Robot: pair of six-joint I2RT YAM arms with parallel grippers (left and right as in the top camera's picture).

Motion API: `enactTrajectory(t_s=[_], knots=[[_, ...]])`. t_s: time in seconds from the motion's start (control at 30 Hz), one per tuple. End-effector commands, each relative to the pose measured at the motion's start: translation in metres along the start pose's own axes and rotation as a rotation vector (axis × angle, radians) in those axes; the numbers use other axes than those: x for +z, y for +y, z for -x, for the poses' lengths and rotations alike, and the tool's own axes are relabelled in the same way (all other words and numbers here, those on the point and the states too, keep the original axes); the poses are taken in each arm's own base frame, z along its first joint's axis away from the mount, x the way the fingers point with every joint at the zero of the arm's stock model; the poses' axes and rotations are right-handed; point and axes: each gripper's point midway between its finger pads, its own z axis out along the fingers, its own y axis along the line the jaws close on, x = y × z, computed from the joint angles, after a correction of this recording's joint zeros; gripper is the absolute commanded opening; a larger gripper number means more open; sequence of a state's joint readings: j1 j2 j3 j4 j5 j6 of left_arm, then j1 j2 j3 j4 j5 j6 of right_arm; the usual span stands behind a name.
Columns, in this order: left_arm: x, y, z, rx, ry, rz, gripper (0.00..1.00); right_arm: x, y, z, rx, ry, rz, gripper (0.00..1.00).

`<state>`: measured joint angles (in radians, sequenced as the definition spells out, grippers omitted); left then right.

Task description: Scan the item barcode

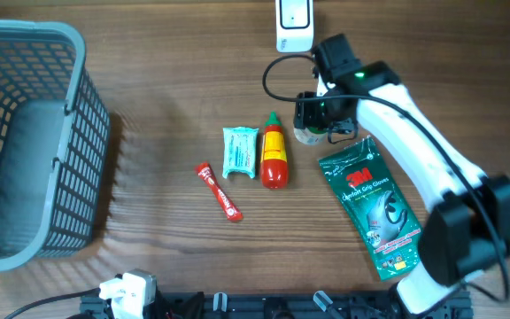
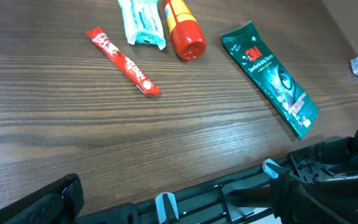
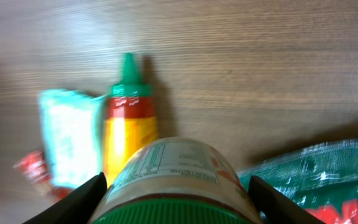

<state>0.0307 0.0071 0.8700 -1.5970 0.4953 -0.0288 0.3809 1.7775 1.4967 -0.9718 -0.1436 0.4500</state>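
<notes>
A jar with a green lid and a white printed label hangs upright between the fingers of my right gripper, which is shut on it. In the overhead view this gripper holds the jar just above the table, right of the sauce bottle. A white scanner stands at the back edge, beyond the gripper. No barcode shows clearly on the label. My left gripper hangs open and holds nothing, at the table's front edge.
A red-and-yellow sauce bottle, a teal packet and a red stick sachet lie mid-table. A green 3M glove pack lies to the right, under my right arm. A grey mesh basket fills the left side.
</notes>
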Motion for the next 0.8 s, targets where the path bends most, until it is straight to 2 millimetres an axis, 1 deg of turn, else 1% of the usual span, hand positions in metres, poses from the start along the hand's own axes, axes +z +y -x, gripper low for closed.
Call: enactTrajectory(t_s=[0.0,0.07,0.1,0.17,0.23,0.27,0.3,0.37,0.43,0.47,0.6,0.67,0.7,0.77], knots=[[0.0,0.0,0.0,0.0,-0.003,-0.002,1.0,-0.049,0.021,-0.012,0.04,-0.01,0.121,0.55],[0.0,0.0,0.0,0.0,-0.003,-0.002,1.0,-0.057,0.024,-0.028,0.037,0.043,0.139,0.54],[0.0,0.0,0.0,0.0,-0.003,-0.002,1.0,-0.057,0.023,-0.036,0.039,0.072,0.132,0.54],[0.0,0.0,0.0,0.0,-0.003,-0.002,1.0,-0.056,0.019,-0.058,0.043,0.155,0.105,0.54],[0.0,0.0,0.0,0.0,-0.003,-0.002,1.0,-0.054,0.023,-0.079,0.041,0.235,0.112,0.54],[0.0,0.0,0.0,0.0,-0.003,-0.002,1.0,-0.052,0.026,-0.087,0.038,0.26,0.12,0.54],[0.0,0.0,0.0,0.0,-0.003,-0.002,1.0,-0.05,0.034,-0.099,0.024,0.298,0.138,0.54],[0.0,0.0,0.0,0.0,-0.003,-0.002,1.0,-0.043,0.044,-0.11,0.037,0.319,0.137,0.54],[0.0,0.0,0.0,0.0,-0.003,-0.002,1.0,-0.031,0.059,-0.126,0.052,0.339,0.138,0.54],[0.0,0.0,0.0,0.0,-0.003,-0.002,1.0,-0.028,0.064,-0.132,0.054,0.344,0.138,0.54],[0.0,0.0,0.0,0.0,-0.003,-0.002,1.0,-0.013,0.099,-0.166,0.0,0.363,0.162,0.54],[0.0,0.0,0.0,0.0,-0.003,-0.002,1.0,-0.012,0.111,-0.174,-0.017,0.358,0.177,0.53],[0.0,0.0,0.0,0.0,-0.003,-0.002,1.0,-0.012,0.121,-0.178,-0.028,0.35,0.197,0.53],[0.0,0.0,0.0,0.0,-0.003,-0.002,1.0,-0.012,0.132,-0.181,-0.035,0.341,0.22,0.53]])
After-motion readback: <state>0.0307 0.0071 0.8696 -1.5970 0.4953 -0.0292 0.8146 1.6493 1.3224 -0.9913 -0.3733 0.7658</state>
